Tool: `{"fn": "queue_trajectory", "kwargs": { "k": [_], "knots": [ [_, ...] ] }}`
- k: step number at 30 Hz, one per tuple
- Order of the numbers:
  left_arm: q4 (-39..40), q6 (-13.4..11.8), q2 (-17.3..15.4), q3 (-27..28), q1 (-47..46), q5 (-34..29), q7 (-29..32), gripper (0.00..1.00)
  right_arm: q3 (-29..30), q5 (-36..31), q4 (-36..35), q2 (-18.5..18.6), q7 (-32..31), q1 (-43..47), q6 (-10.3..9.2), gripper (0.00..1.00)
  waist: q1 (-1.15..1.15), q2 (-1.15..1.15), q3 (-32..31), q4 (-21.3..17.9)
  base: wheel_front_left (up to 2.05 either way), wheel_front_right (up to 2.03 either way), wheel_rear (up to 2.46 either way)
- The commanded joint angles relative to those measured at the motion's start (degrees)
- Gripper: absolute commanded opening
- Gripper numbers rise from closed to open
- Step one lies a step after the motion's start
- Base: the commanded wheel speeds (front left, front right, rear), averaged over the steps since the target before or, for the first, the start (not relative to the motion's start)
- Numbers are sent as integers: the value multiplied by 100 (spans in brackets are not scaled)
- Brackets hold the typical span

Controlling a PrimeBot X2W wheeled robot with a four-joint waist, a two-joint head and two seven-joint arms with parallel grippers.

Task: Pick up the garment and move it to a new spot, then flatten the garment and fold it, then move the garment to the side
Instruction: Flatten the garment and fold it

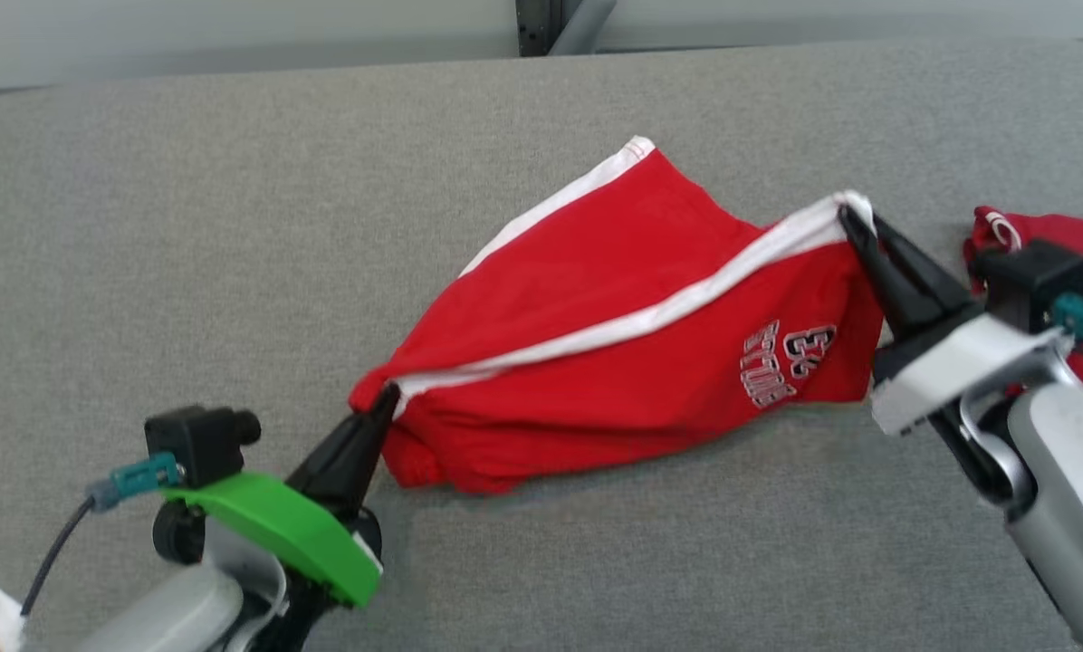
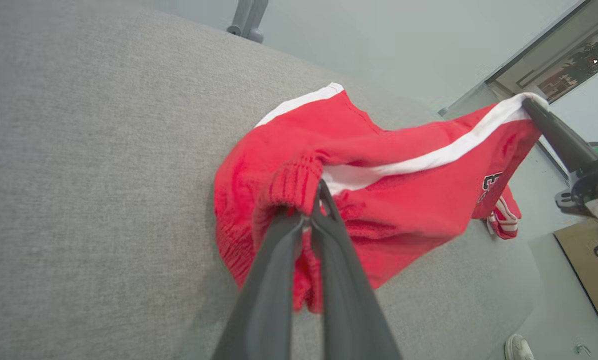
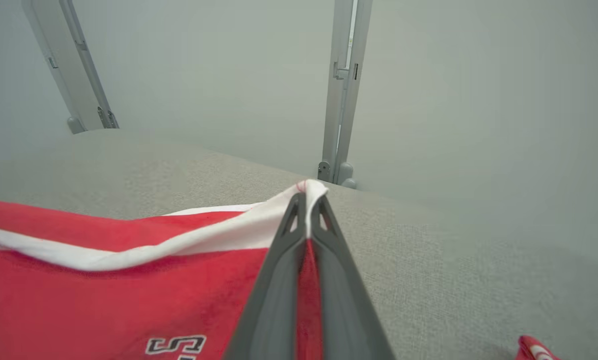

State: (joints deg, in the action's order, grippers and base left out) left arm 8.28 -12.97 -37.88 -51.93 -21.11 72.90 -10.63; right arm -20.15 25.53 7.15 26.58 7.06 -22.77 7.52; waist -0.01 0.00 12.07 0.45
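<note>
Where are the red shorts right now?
Head view, centre-right: the red shorts are stretched over the grey surface between the left claw, on the waistband, and the right claw, on a white-trimmed corner.

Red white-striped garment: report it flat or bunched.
Bunched: the red white-striped garment sags in folds between the left tool and the right tool, each shut on one end.
</note>
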Motion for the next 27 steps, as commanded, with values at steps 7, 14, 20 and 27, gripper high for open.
{"fn": "queue_trajectory", "kwargs": {
  "k": [7,14,20,27],
  "knots": [
    [-740,170,475,116,-974,64,360,0,-315,-46,1169,-255,33,-1519,-7,0,1,0,1328,663,0,0,0],
    [-1695,219,847,57,-1532,-166,432,0,-799,87,2276,-500,211,-2509,-7,0,1,0,1469,746,0,0,0],
    [-1982,300,1003,135,-1688,-172,300,0,-1132,259,2885,-462,385,-3003,-7,0,1,0,1486,796,0,0,0],
    [-2106,341,1122,175,-1759,-158,206,0,-1409,389,3379,-492,490,-3404,-7,0,1,0,1496,813,0,0,0]
  ]
}}
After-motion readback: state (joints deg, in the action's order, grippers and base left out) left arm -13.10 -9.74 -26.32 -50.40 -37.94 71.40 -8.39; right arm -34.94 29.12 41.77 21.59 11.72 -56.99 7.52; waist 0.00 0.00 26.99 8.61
